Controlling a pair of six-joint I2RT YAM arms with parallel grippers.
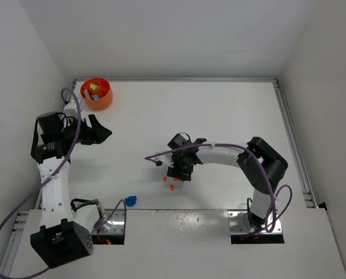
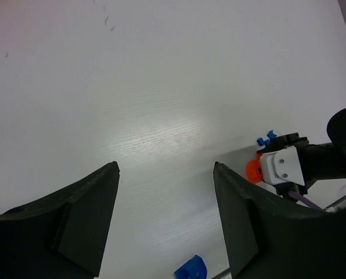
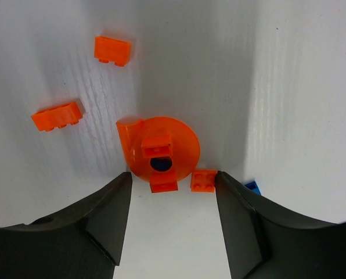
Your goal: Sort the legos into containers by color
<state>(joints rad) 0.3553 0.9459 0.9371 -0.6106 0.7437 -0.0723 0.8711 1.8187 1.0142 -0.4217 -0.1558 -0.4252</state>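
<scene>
Wrist view clearly shows round orange lego (top view hides most of it) inside spread right hand.

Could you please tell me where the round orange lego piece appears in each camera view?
Top external: partly visible, mostly hidden beneath the right hand.
Left wrist: round orange lego right of centre, beside that hand.
Right wrist: the lego sits centre, ahead of the fingers.
Shared landmark: the right hand.
</scene>
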